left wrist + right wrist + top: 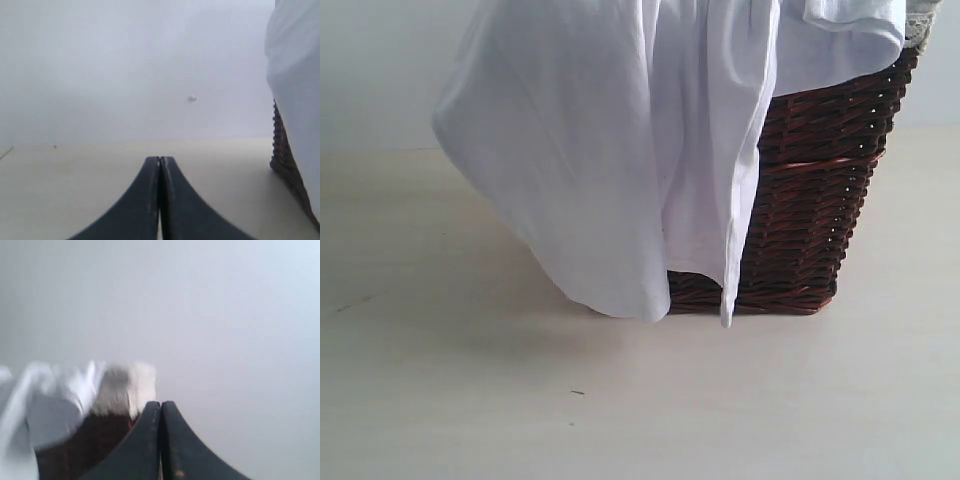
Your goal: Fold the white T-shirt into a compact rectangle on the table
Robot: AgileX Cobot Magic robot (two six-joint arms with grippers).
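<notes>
Left claw [160,162]: shut tight, both dark halves pressed together, with nothing in it. It sits high over the bare surface [75,185], and the basket [281,160] is off to one side.
Right claw [161,405]: shut tight too, and it holds nothing. It is up near the top of the basket, where the cloth is bunched.
White T-shirt [620,150]: not laid on the surface yet. It hangs out of the basket and fills the upper middle of the exterior view. Its lowest tips come down by the foot of the basket. I cannot tell if they touch the surface.
Why it hangs so: the cloth is soft, so it flops over the rim and falls in long folds.
Basket spot: right side of the exterior view, standing on the surface. A bit of white lace [918,25] shows in the upper right corner.
Red letters: none show from here.
Step in hand: I think the shirt must come out and lie flat first. No fold is made yet.
Next move needs: a claw has to open before it can pinch the cloth.
Watch out: a hard pull may drag or tip the basket.
</notes>
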